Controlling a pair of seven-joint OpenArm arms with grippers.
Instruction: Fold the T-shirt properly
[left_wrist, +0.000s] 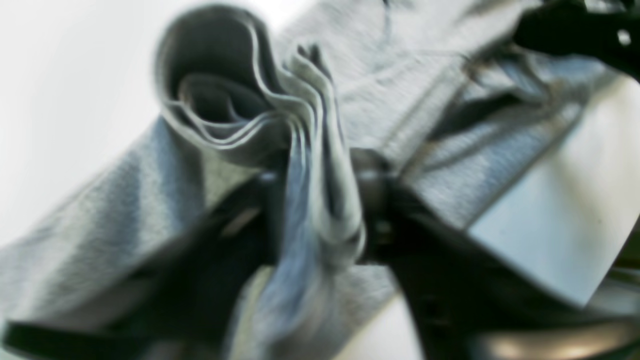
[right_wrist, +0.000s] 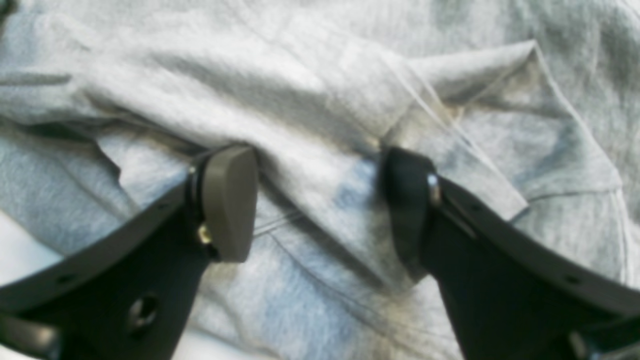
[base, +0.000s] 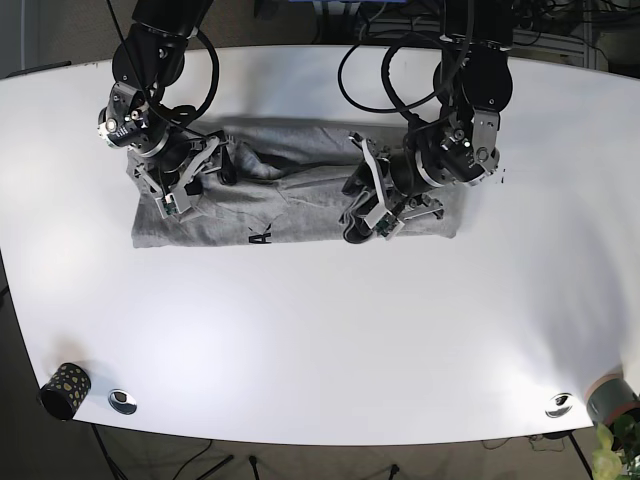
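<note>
Grey T-shirt (base: 290, 195): partly folded into a long band across one half of the white counter (base: 320, 340), soft, light and limp, likely to sag and slide wherever unsupported. Best taken at hems and folded edges, through several layers at once. Left gripper (left_wrist: 320, 210) clamped on a bunched, curling stack of cloth layers at the band's end; right gripper (right_wrist: 320, 200) spread wide, fingers (right_wrist: 230, 200) pressed down astride a ridge of fabric, gripping nothing.

Robotics lab, white table (base: 320, 340) (cables (base: 385, 75) overhead), two mounted arms
</note>
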